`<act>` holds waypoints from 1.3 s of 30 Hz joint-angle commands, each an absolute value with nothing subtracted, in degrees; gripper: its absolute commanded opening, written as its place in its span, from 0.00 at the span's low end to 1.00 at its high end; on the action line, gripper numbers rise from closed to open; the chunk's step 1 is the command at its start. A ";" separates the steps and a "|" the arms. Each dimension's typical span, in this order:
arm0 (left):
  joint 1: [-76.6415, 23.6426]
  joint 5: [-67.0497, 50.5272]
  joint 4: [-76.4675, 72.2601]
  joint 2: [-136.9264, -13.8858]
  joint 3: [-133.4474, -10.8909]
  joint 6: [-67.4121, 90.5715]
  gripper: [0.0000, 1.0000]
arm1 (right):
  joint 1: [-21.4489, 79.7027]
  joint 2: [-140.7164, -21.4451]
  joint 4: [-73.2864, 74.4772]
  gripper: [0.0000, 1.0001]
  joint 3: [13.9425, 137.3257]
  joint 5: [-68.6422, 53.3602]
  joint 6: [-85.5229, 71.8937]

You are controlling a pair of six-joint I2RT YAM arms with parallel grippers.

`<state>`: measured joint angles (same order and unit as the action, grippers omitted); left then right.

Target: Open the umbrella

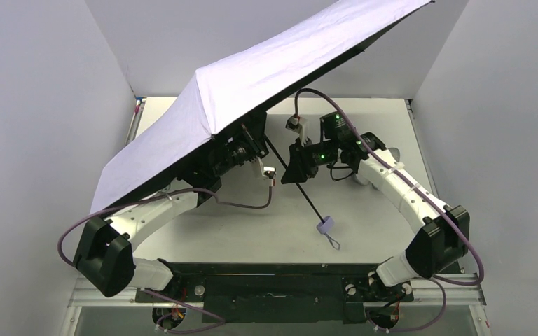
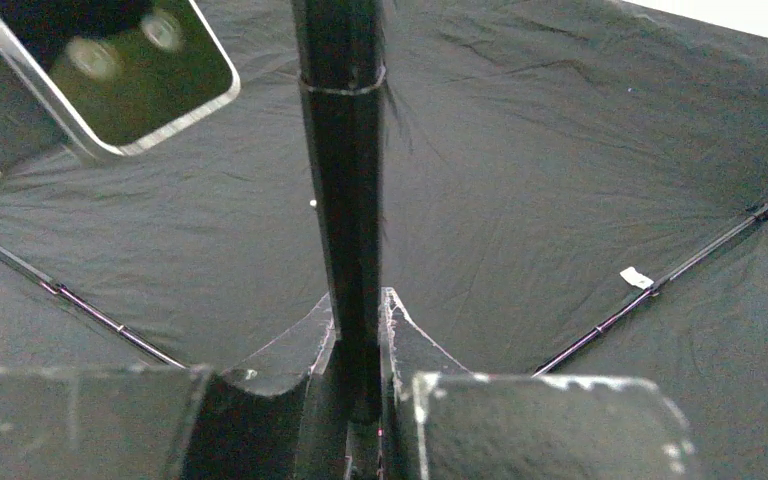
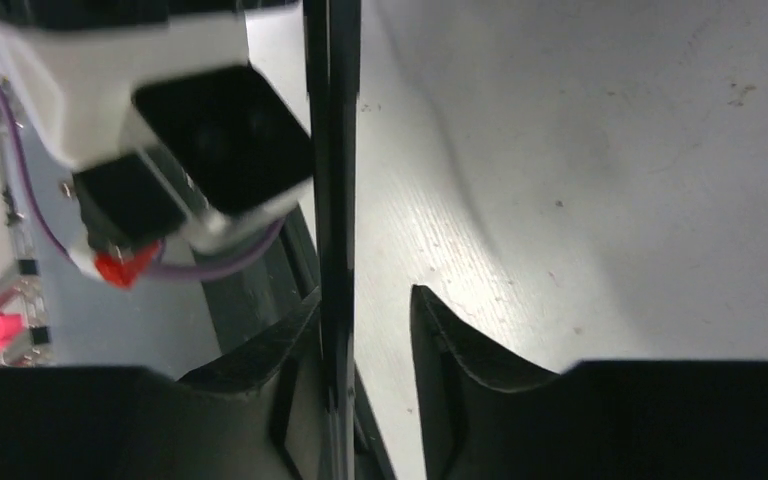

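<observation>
Lavender umbrella (image 1: 252,87) sits clamped in left gripper (image 2: 360,300), loose inside right gripper (image 3: 365,293).

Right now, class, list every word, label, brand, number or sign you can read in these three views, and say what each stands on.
No readable text in any view.
Small white tag on the black inside of the umbrella: too small to read.
Green lights on the right arm: plain lights, no characters.
</observation>
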<state>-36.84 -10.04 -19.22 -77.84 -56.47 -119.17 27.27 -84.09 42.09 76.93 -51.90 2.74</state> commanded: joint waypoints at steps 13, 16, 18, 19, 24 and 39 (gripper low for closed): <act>-39.75 -8.56 -25.59 -75.16 -53.21 -116.79 0.82 | 26.26 -74.63 -4.67 0.00 62.35 -39.10 -32.38; -40.08 -8.05 -25.11 -74.10 -51.71 -116.14 0.89 | 25.76 -73.00 -7.34 0.00 59.88 -35.91 -32.83; -40.35 -7.36 -24.87 -73.36 -50.94 -115.33 0.91 | 25.45 -72.14 -7.99 0.00 58.43 -33.82 -32.87; -40.44 -7.02 -24.78 -73.15 -50.65 -114.53 0.92 | 25.29 -71.71 -8.39 0.00 57.60 -32.95 -32.87; -41.59 -3.48 -23.09 -69.77 -46.74 -110.77 0.97 | 24.44 -66.16 -13.19 0.00 50.09 -20.93 -32.76; -42.13 8.88 -15.69 -60.27 -37.91 -97.63 0.97 | 28.53 -50.22 -11.05 0.00 36.60 21.34 -33.46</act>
<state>-41.95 5.13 -17.17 -63.11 -39.57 -101.69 27.00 -54.74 -7.22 39.38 6.31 -31.66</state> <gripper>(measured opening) 0.969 0.068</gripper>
